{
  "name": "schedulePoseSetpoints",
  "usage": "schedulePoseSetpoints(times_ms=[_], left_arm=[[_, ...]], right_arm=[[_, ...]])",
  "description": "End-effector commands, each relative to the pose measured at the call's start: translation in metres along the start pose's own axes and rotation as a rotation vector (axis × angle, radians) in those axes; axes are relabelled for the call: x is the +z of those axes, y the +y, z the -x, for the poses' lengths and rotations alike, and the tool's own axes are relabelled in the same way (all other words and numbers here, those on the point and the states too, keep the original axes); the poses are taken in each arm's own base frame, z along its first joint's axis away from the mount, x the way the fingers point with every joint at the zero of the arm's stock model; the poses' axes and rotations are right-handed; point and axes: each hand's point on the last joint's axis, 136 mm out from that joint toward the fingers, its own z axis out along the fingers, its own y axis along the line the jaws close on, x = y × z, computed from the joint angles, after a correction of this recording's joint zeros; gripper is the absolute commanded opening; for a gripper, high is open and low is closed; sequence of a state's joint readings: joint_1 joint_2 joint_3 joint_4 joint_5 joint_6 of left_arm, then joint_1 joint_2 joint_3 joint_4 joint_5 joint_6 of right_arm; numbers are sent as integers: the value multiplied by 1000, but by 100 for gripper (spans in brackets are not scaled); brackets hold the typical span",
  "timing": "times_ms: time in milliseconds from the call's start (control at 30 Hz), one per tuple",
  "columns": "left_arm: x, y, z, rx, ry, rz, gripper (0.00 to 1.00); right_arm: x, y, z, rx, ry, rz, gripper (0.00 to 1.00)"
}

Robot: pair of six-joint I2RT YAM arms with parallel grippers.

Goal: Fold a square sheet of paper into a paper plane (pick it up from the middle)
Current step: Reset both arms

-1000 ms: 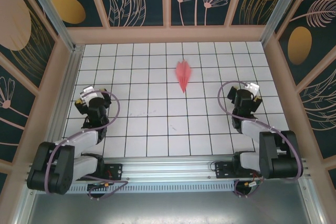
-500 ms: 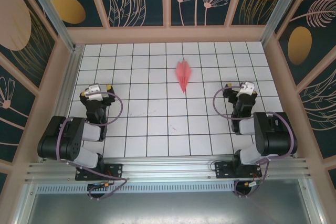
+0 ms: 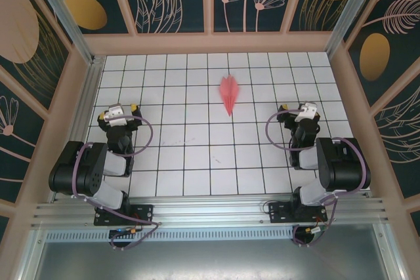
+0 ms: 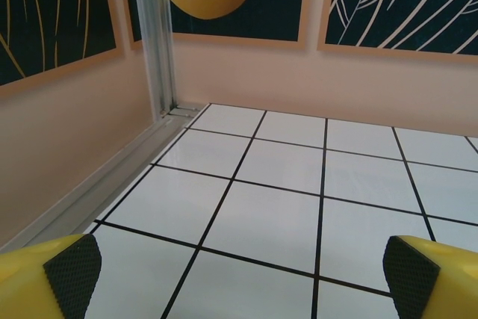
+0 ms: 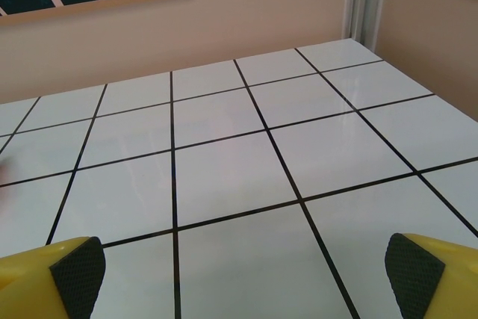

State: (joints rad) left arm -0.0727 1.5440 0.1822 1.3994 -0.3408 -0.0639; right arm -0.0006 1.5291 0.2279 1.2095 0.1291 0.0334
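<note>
The paper plane (image 3: pixel 228 94), a slim salmon-pink dart with a centre crease, lies flat on the white tiled floor at mid-back, its point toward the near edge. No flat square sheet of paper is in view. My left gripper (image 3: pixel 119 113) is raised at the left, far from the plane. In the left wrist view it (image 4: pixel 243 278) is open, with bare tiles between its yellow fingers (image 4: pixel 73 273). At the right, my right gripper (image 3: pixel 304 111) is also well apart from the plane. The right wrist view has it (image 5: pixel 246 274) open over bare tiles.
Tan walls (image 3: pixel 210 42) with dark leaf-pattern panels box in the tiled floor (image 3: pixel 197 155). An aluminium post (image 4: pixel 157 42) stands in the back left corner. The arm bases sit on a metal rail (image 3: pixel 210 211) at the near edge.
Both arms have shifted a little, their big elbow links swinging up and inward. The grippers stay open and the paper plane has not moved.
</note>
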Motion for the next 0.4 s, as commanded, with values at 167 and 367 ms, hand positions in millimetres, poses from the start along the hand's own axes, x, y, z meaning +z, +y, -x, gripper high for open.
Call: schedulePoseSetpoints(times_ms=[167, 367], left_arm=[[3, 4, 5, -22, -20, 21, 98], [3, 3, 6, -23, -24, 19, 99]], right_arm=[[-1, 2, 9, 4, -42, 19, 99], [-1, 2, 8, 4, -41, 19, 99]])
